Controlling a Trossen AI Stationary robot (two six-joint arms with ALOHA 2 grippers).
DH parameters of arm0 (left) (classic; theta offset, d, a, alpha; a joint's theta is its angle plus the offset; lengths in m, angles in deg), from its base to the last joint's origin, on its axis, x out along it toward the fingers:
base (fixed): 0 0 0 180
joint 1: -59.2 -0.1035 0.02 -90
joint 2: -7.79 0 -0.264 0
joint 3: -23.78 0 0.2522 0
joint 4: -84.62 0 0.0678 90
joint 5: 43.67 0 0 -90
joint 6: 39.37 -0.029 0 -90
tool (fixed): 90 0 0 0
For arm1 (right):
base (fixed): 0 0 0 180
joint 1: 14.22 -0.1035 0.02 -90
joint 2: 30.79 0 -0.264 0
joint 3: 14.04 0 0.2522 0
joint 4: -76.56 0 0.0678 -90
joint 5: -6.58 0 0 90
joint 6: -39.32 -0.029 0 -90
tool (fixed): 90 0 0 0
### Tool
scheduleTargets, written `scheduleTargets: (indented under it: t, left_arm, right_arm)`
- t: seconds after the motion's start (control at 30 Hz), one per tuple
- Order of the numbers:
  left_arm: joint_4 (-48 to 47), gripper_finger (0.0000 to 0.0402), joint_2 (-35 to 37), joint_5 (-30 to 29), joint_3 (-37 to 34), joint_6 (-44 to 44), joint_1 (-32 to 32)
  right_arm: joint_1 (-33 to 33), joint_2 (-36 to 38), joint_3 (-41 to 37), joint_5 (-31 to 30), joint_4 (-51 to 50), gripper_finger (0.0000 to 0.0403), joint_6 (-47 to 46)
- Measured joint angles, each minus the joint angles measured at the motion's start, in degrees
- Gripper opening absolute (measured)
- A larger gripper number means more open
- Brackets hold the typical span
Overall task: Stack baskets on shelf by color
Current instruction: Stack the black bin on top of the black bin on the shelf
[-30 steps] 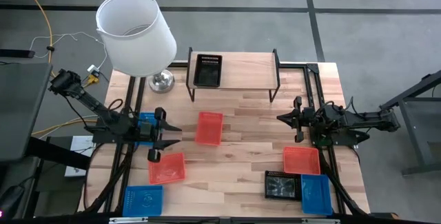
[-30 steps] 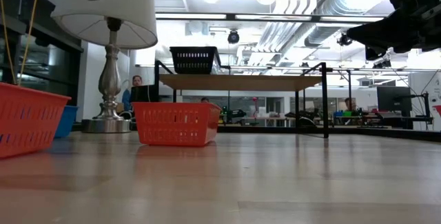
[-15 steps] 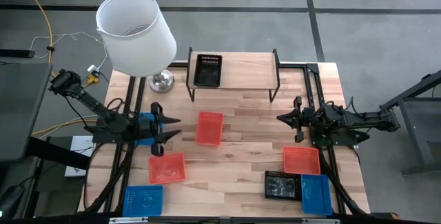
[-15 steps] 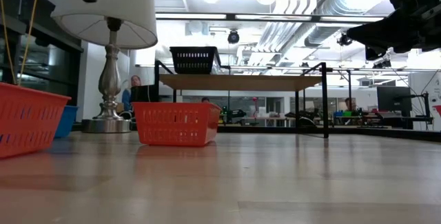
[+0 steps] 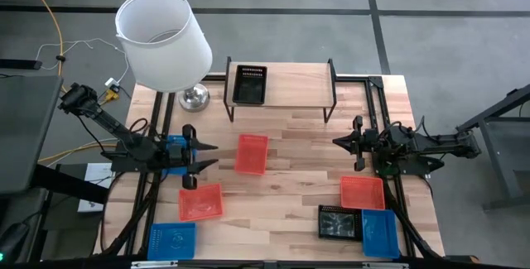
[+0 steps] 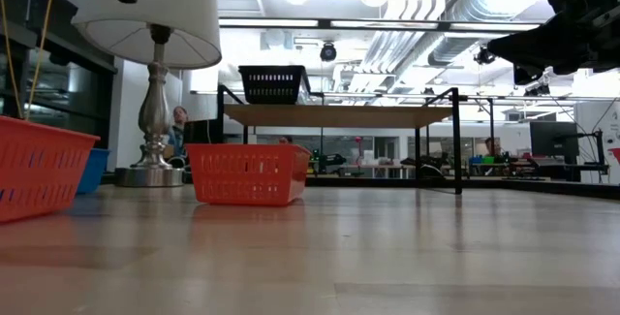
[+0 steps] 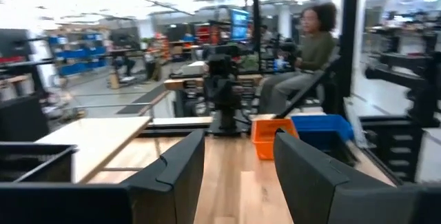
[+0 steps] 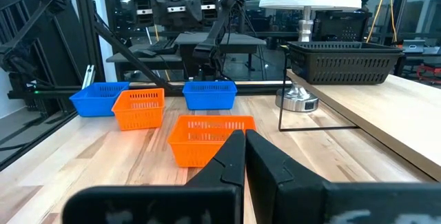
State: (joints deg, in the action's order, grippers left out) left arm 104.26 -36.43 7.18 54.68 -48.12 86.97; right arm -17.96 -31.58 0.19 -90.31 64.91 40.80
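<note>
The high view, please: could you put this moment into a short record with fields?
shelf: one black basket on top
table: three red-orange, three blue, one more black basket, all loose
lamp: far left corner
left gripper: open, empty, above a blue basket
right gripper: shut, empty, waiting on the right side

From my low view, the red basket (image 6: 39,167) at the far left is cut off by the frame edge, and the lamp's shade runs out at the top. A blue basket (image 5: 176,153) beside the lamp sits mostly under the left gripper (image 5: 203,155), so I can't tell whether it is gripped. My left wrist view is blurred throughout.
</note>
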Motion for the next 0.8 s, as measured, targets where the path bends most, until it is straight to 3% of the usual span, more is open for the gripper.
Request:
scheduleTargets:
  t: [0.13,0.23,0.4,0.6,0.8]
  left_arm:
    - [-2.5,0.0161,0.0,3.5,0.0,1.7,0.0]
    - [-4.4,0.0161,0.0,4.0,0.0,2.5,0.0]
    - [-5.4,0.0161,0.0,3.8,0.0,2.5,0.0]
    - [-5.4,0.0161,0.0,3.1,0.0,1.0,0.0]
    - [-5.4,0.0161,0.0,1.4,0.0,0.3,0.0]
  right_arm:
    - [0.0,0.0,0.0,0.0,0.0,0.0,-0.6]
    - [0.0,0.0,0.0,0.1,1.4,0.0,-6.9]
    - [0.0,0.0,0.0,-2.7,11.9,0.0,-15.5]
    - [0.0,-2.0,0.0,-2.9,21.4,0.0,-14.1]
    - [0.0,-11.2,0.2,-1.8,30.0,0.0002,-11.0]
